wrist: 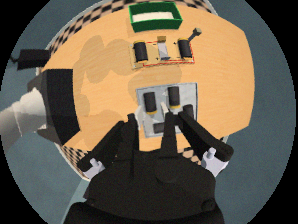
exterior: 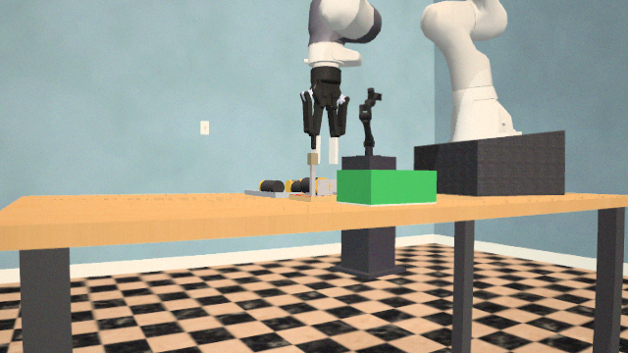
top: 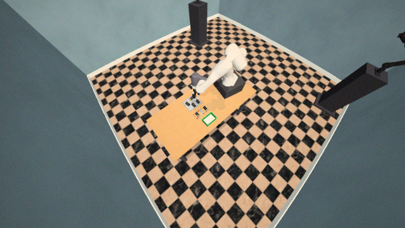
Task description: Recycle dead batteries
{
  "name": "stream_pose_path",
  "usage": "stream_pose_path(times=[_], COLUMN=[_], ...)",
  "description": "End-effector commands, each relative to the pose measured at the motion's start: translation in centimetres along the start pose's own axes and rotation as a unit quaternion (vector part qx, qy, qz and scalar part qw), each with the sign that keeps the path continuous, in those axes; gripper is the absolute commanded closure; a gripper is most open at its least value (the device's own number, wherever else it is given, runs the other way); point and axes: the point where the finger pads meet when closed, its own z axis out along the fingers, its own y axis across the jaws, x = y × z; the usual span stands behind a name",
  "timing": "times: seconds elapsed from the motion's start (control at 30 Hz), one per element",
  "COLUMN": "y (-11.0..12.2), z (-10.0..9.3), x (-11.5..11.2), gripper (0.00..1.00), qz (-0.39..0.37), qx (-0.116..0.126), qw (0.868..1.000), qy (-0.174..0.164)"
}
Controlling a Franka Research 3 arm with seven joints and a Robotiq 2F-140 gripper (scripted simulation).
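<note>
The green recycling box [top: 204, 123] [exterior: 402, 187] [wrist: 157, 25] stands upright; its white floor shows, with no battery visible on it. The circuit board [wrist: 175, 59] holds a dark battery [wrist: 140, 51] at its left and another [wrist: 184, 49] at its right in the wrist view. I cannot tell whether the bulb is lit. The grey tray [top: 191, 109] [wrist: 188, 90] carries several batteries, among them one [wrist: 150, 102] and one beside it [wrist: 173, 97]; the fingers partly hide others. My gripper [exterior: 326, 161] [wrist: 151, 109] is partly open and empty, pointing down above the tray.
A thin post with a tan top [exterior: 312, 158] rises from the board, between tray and box. A dark-ended lever [wrist: 197, 33] sticks out at the board's right in the wrist view. The arm's dark base block [top: 232, 88] [exterior: 520, 164] stands at the table's end.
</note>
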Motion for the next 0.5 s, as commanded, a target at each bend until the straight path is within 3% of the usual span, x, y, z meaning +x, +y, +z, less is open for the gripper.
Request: stream_pose_path(times=[0.0, 0.17, 0.37, 0.47], y=[-0.3, -0.3, -0.2, -0.2], z=[0.0, -0.5, -3.3, -3.8], x=[0.1, 0.1, 0.1, 0.1], gripper=[0.71, 0.71, 0.71, 0.71], qz=[0.013, 0.013, 0.013, 0.013], qx=[0.004, 0.004, 0.004, 0.004], qw=[1.000, 1.000, 1.000, 1.000], qy=[0.002, 0.002, 0.002, 0.002])
